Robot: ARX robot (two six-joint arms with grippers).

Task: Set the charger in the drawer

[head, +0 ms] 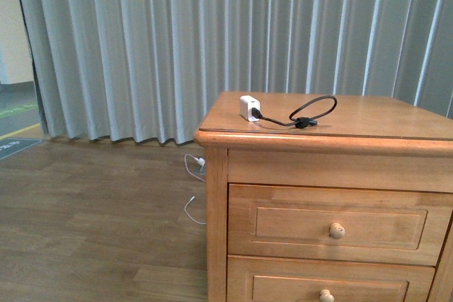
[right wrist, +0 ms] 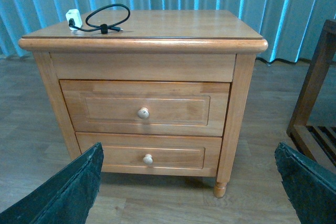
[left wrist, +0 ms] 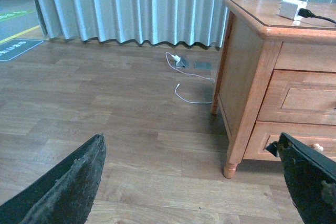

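Nothing has been touched yet: the charger (head: 249, 108) sits on top of the nightstand (head: 382, 114) near its front left corner, and the drawer (head: 283, 224) below is fully closed, so opening it looks like the first job. The left pincer (left wrist: 190, 140) hangs released over the plank floor beside the nightstand. The right pincer (right wrist: 189, 148) is also spread wide and empty, facing the drawer fronts squarely, which probably makes it the better one for the pull. Close it around the round pale knob (head: 337, 230), not the similar one on the lower drawer (head: 283, 289), and draw straight outward, since a small smooth ball can slip from a slanted grip. The charger is a glossy white block with flat sides that suit a firm pinch. Its thin black cable (head: 303, 122) lies in a limp loop, clipped together, and may trail or snag on the drawer edge — lift by the block, not the cord. The wood is honey-coloured, varnished and faintly reflective.
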